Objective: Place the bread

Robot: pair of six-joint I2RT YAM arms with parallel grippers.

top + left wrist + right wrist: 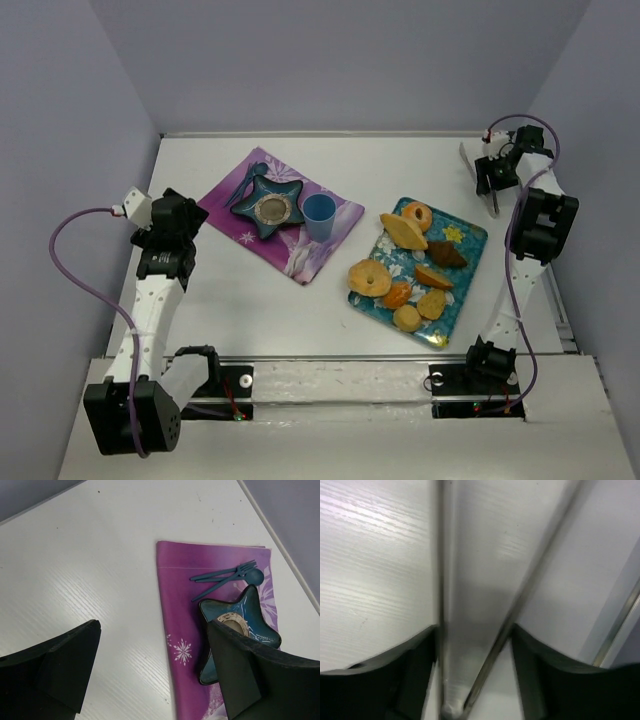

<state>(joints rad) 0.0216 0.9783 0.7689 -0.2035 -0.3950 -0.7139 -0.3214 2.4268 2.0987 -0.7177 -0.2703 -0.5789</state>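
White wood-grain table (pixel 300 330) beneath 2 robot arms, viewed from above and from each wrist.

Nearest, the left hand (pixel 154 630) hovers over bare table, fingers spread wide and empty. Just ahead of it and to its right lies a purple mat (pixel 180 595) with a blue star-shaped dish (pixel 252 602) on it and a blue cup (pixel 319 213) beside the dish.

The bread (pixel 397 294), a small orange-brown oval roll, sits on a blue flowered tray (pixel 476 238). It is well apart from the right hand, toward the arm bases and to that hand's left, crowded among other pastries.

Farther off, at the back right corner, the right hand (pixel 475 630) straddles metal tongs (pixel 451 707), 1 finger close against each arm, apparently near the hinge. Whether it pinches them firmly cannot be told.

Likely hazards:
- A hold so near the hinge may let the tongs twist or slip when lifted.
- Neighbouring pastries could be nudged or picked up instead of the roll.
- Smooth tong tips might drop the roll in transit.
- If the dish is the target, the cup could be knocked over.

Beyond, plain lavender-grey walls enclose the table on 3 sides.
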